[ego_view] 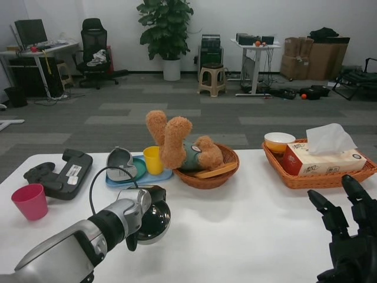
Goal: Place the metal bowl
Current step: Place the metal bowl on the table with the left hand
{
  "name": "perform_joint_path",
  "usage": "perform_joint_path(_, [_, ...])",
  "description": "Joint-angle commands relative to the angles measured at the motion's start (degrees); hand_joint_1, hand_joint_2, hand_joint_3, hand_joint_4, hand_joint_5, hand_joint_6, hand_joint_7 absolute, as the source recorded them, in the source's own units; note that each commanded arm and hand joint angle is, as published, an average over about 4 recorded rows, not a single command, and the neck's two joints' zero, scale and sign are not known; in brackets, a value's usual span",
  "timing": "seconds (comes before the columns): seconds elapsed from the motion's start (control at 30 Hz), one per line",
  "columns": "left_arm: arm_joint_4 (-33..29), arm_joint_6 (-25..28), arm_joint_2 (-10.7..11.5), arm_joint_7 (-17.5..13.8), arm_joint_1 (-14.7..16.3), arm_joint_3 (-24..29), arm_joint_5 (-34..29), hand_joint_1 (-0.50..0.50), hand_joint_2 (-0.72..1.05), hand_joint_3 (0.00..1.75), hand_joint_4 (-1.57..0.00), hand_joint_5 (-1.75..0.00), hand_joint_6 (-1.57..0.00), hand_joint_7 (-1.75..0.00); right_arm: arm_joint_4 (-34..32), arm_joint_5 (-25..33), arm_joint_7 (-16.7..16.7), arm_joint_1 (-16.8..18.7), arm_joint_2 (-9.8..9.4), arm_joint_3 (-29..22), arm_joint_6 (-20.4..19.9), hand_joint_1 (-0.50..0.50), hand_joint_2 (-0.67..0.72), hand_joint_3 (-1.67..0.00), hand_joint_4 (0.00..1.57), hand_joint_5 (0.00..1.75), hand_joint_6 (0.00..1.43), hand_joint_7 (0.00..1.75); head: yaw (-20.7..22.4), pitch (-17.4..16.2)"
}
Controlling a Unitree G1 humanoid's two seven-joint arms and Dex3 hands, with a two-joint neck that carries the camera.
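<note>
Bench (235, 224) scene, left to right: pink cup (30, 201), black controller (60, 172), then the left hand (147, 197) gripping the metal bowl (154, 221) by its rim, low over the near surface. Right hand (347, 236) waited at the right edge, fingers spread, holding nothing. Placing appeared under way; the next move probably called for lowering the bowl flat, then letting go.
</note>
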Motion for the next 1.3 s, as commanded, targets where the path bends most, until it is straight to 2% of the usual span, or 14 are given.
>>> perform_joint_path(0.03, [3.1, -1.7, -0.7, 1.1, -0.6, 1.3, 0.6, -0.5, 1.05, 1.13, -1.2, -1.75, -0.54, -1.68, -0.3, 0.2, 0.0, -0.2, 0.01, -0.6, -0.5, 0.25, 0.66, -0.24, 0.4, 0.68, 0.0, 0.56, -0.1, -0.2])
perform_joint_path(0.27, [7.1, -4.0, -1.7, 1.9, -0.6, 2.2, 0.6, -0.5, 1.05, 1.13, -1.2, -1.75, -0.58, -1.68, -0.3, 0.3, 0.0, 0.1, 0.15, -0.7, -0.6, 0.25, 0.66, -0.2, 0.4, 0.68, 0.0, 0.56, -0.3, -0.6])
perform_joint_path(0.43, [9.7, -6.0, -2.4, 2.8, -0.6, 3.0, 0.4, -0.5, 1.05, 1.13, -1.2, -1.75, -0.58, -1.68, -0.3, 0.3, 0.0, 0.2, 0.19, -0.7, -0.7, 0.25, 0.66, -0.24, 0.4, 0.68, 0.0, 0.56, -0.2, -0.5])
perform_joint_path(0.57, [11.0, -6.2, -2.9, 4.3, -0.6, 2.9, 0.7, -0.5, 1.05, 1.0, -1.12, -1.75, -0.56, -1.68, -0.3, 0.3, 0.0, 0.3, 0.26, -0.7, -0.8, 0.25, 0.66, -0.24, 0.4, 0.68, 0.0, 0.56, -0.2, -0.7])
perform_joint_path(0.67, [12.1, -6.2, -3.5, 5.4, -0.6, 2.6, 1.5, -0.5, 1.05, 0.96, -0.99, -1.75, -0.52, -1.68, -0.3, 0.3, 0.0, 0.3, 0.32, -0.7, -0.8, 0.25, 0.66, -0.2, 0.4, 0.68, 0.0, 0.56, -0.2, -0.7])
perform_joint_path(0.77, [13.5, -6.2, -3.9, 5.4, -0.6, 2.4, 1.8, -0.5, 1.05, 0.89, -0.86, -1.75, -0.45, -1.68, -0.3, 0.3, 0.0, 0.3, 0.37, -0.7, -0.9, 0.25, 0.69, -0.24, 0.4, 0.68, 0.0, 0.56, 0.0, -1.0])
perform_joint_path(0.9, [14.8, -6.2, -4.3, 5.3, -0.4, 2.5, 1.7, -0.5, 1.05, 0.81, -0.73, -1.75, -0.41, -1.68, -0.3, 0.3, 0.0, 0.3, 0.39, -0.7, -0.9, 0.24, 0.66, -0.24, 0.4, 0.68, 0.0, 0.56, 0.2, -1.2])
perform_joint_path(1.03, [14.4, -6.5, -4.3, 5.2, 0.7, 2.8, 1.6, -0.5, 1.05, 0.79, -0.42, -1.75, -0.28, -1.66, -0.3, 0.3, 0.0, 0.4, 0.37, -0.7, -0.9, 0.25, 0.68, -0.24, 0.4, 0.68, 0.0, 0.56, 0.6, -1.2])
perform_joint_path(1.07, [14.2, -6.6, -4.3, 5.2, 0.9, 3.0, 1.6, -0.5, 1.05, 0.79, -0.39, -1.75, -0.27, -1.64, -0.3, 0.3, 0.0, 0.4, 0.37, -0.7, -0.9, 0.25, 0.68, -0.24, 0.4, 0.68, 0.0, 0.56, 0.6, -1.2])
perform_joint_path(1.2, [14.0, -8.5, -4.6, 5.4, 2.0, 6.8, 1.8, -0.5, 1.05, 0.79, -0.06, -1.75, -0.16, -1.57, -0.4, 0.3, 0.0, 0.4, 0.45, -0.8, -0.9, 0.25, 0.66, -0.24, 0.4, 0.68, 0.0, 0.56, 0.5, -1.0])
perform_joint_path(1.3, [13.3, -8.7, -4.6, 5.2, 2.7, 8.0, 1.7, -0.5, 1.05, 0.79, 0.0, -1.75, -0.13, -1.54, -0.6, 0.3, 0.0, 0.5, 0.45, -0.9, -1.0, 0.25, 0.66, -0.24, 0.4, 0.68, 0.0, 0.56, 0.6, -1.2])
